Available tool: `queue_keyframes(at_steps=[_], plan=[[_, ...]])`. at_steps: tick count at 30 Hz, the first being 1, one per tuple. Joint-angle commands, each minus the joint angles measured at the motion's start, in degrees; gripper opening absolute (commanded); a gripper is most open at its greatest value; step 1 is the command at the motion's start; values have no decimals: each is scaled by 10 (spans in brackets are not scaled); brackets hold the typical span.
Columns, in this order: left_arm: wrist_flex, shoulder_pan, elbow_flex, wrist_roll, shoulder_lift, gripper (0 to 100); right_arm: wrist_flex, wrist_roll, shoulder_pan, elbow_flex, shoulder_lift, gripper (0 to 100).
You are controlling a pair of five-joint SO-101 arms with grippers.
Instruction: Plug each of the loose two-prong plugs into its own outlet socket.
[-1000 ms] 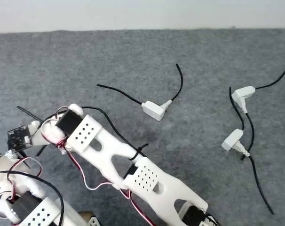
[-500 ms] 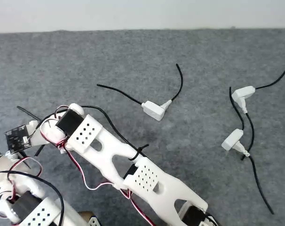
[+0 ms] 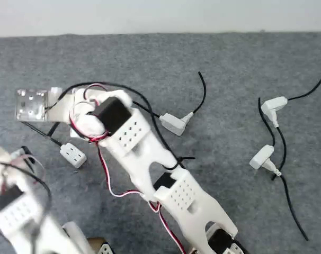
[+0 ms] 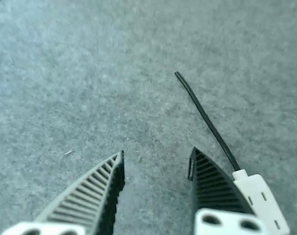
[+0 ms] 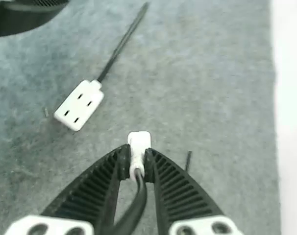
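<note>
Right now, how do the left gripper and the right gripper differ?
The left gripper has its jaws spread apart, while the right gripper has its jaws closed. The left gripper holds nothing, whereas the right gripper clamps a white plug. Both have black ribbed jaws, and both sit over the grey carpet close to the outlet socket.

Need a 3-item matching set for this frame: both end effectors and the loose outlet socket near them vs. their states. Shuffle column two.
Column 1:
1. left end effector
2. right end effector
3. outlet socket

Column 2:
A. lying loose, nothing plugged in
B. shut on a white plug
C. open, holding nothing

Pairs: 1-C, 2-B, 3-A
</note>
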Motion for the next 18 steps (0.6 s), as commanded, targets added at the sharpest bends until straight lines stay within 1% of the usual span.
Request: queue_keyframes(at_steps=[1, 3, 5, 10, 15, 18], plan=[[-11, 4, -172, -6, 260, 214, 24, -22, 22, -30, -87, 8], [6, 6, -242, -6, 361, 214, 25, -23, 37, -29, -116, 8], [41, 14, -320, -9, 452, 214, 25, -23, 53, -20, -143, 8], [178, 37, -518, -11, 647, 215, 23, -23, 88, 33, -214, 8], [319, 63, -671, -23, 786, 215, 23, -22, 105, 77, -274, 8], [377, 87, -724, -30, 839, 215, 23, -21, 113, 99, -302, 8]])
